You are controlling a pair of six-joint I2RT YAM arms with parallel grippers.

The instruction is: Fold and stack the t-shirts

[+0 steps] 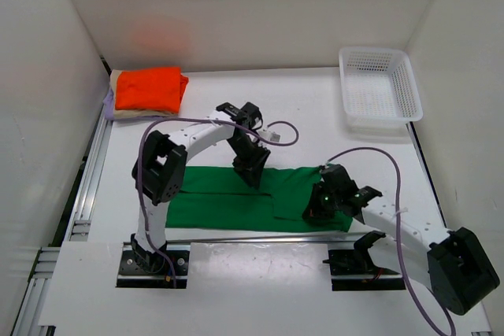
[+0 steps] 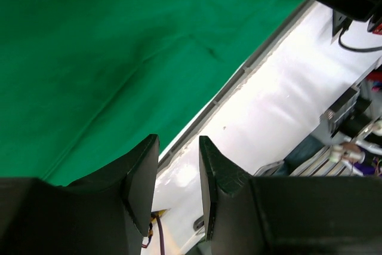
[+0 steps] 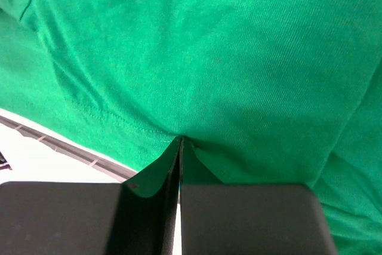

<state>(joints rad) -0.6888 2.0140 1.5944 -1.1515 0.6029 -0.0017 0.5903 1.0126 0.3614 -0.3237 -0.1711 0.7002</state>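
Your right gripper (image 3: 179, 140) is clenched on an edge of the green cloth t-shirt (image 1: 228, 202), which lies part-folded at the front centre of the white table (image 1: 315, 116). Your left gripper (image 2: 179, 141) hangs over it, jaws partly apart and gripping nothing. A folded orange-red t-shirt (image 1: 150, 89) tops the far-left pile

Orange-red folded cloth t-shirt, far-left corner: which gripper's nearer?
Left. Left gripper hovers above the green cloth t-shirt mid-table, right of the orange-red t-shirt; right gripper, shut on that green shirt, is farther right.
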